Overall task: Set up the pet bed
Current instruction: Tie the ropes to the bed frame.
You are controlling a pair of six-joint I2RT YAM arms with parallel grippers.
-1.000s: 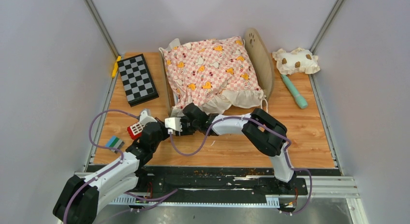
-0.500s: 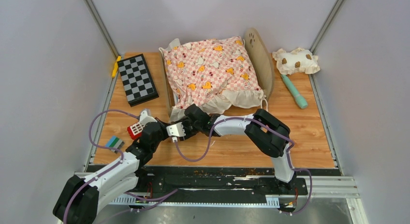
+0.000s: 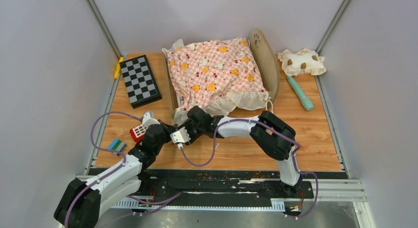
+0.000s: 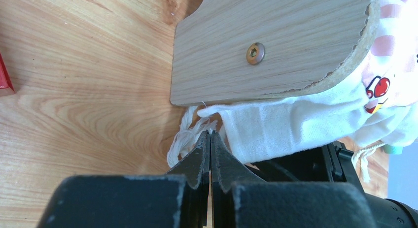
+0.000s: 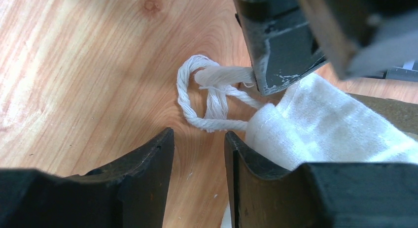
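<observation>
1. The small light-wood pet bed with its rounded paw-print headboard [image 3: 266, 65] stands at the back middle of the wood-grain table top [image 3: 305, 134]. The pink checkered ruffled cushion [image 3: 214, 73] is spread over it. Both arms meet at the bed's near left corner.
2. We judge the step in hand to be securing the cushion's corner tie there. A white twisted cotton cord [image 5: 217, 76] comes out of the cushion's white hem. It lies in a small loop on the table, just beside the frame's wooden end panel.
3. To do this well, we would keep the pinched end held firm so the loop keeps its shape. We would bring the free fingers in low along the table. They should close on one strand of cord only, not on the hem cloth beside it.
4. We would pull gently, because a hard tug could drag the cushion off the frame or shift the light bed.
5. The left gripper [image 4: 210, 142] has its fingers pressed fully together, pinching the frayed end of the cord.
6. The right gripper [image 5: 198, 135] has its fingers about half apart with nothing between them. The loop lies just ahead of their tips, not yet grasped. One finger sits close to the white hem, but we cannot tell whether it touches it.
</observation>
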